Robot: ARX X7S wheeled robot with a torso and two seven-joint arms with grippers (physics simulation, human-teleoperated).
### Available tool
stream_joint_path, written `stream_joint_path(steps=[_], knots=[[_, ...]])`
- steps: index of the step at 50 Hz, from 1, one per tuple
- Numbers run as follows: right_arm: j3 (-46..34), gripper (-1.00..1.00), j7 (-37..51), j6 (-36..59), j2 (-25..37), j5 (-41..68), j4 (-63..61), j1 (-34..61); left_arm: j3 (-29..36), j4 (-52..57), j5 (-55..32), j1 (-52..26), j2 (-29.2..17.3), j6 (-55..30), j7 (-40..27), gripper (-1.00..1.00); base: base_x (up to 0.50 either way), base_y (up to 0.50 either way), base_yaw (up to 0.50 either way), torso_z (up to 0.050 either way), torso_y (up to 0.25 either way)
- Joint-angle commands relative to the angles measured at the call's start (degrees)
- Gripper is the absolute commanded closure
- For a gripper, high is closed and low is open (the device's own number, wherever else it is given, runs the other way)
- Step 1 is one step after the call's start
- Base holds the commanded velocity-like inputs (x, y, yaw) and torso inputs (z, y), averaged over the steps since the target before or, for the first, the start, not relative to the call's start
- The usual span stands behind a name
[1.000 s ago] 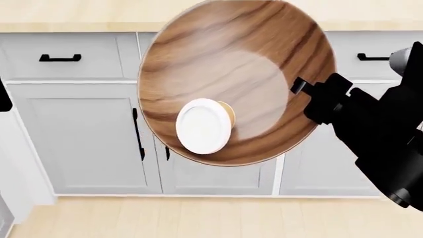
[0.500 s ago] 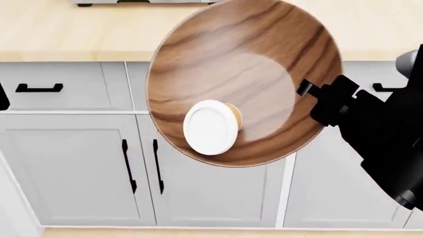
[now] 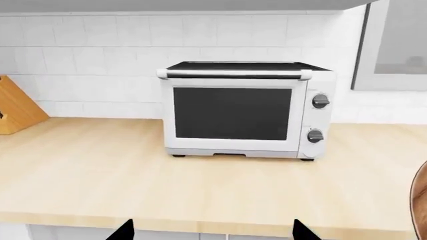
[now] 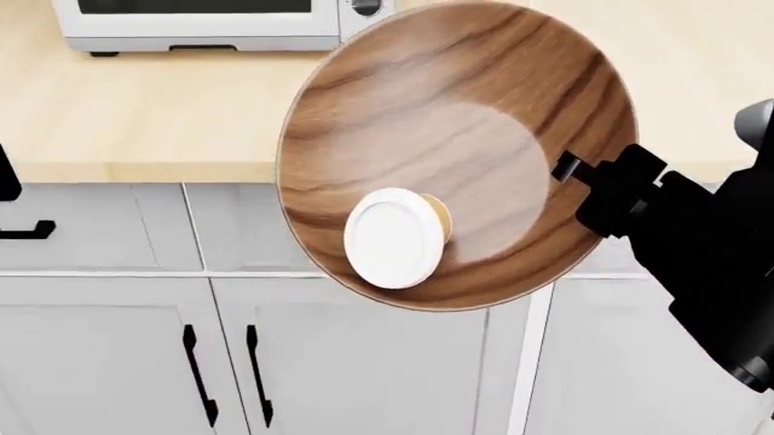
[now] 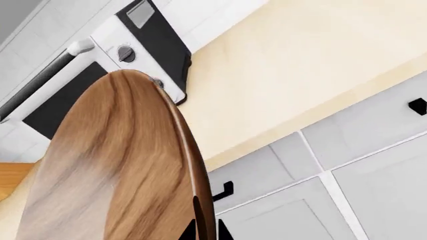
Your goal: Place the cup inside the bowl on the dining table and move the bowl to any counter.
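Observation:
The wooden bowl is held up in the air in front of the counter, tilted toward my head camera. The tan cup with its white lid lies inside it near the lower rim. My right gripper is shut on the bowl's right rim; in the right wrist view its two black fingertips pinch the rim of the bowl. My left gripper is open and empty, facing the counter; only its two black tips show. The dining table is out of view.
A white toaster oven stands on the counter against the white tiled wall; it also shows in the head view. A wooden knife block stands beside it. Grey cabinet doors with black handles are below the counter.
The view has come closer to the counter: the counter top and the toaster oven now fill the upper part, the cabinets have dropped lower. The bowl stays in my right gripper with the cup inside.

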Motion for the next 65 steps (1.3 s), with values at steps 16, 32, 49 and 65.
stream_joint_path(steps=[16,32,49,65], knots=[[1.58,1.0,0.06,0.37,0.27,-2.14,-0.3,0.3,-2.59,0.48,-2.02,1.91,-1.42,0.95,-0.55,-1.0,0.5,-0.16,0.0,0.0,0.002],[1.87,1.0,0.16,0.44,0.28,-1.6,-0.12,-0.42,-2.58,1.08,-2.85,1.91,-1.46,0.72,-1.4,-1.0,0.48,-0.3,0.0,0.0,0.002],[2.08,1.0,0.38,0.67,0.22,-1.84,0.0,-0.58,-3.8,2.48,-4.6,2.99,-2.05,0.44,-2.87,-1.0,0.31,-0.46,0.0,0.0,0.002],[2.26,1.0,0.01,0.57,-0.02,-1.72,0.32,-1.5,-5.28,3.84,-6.1,4.73,-2.88,0.67,-3.64,-1.0,0.28,-0.47,0.0,0.001,0.001]])
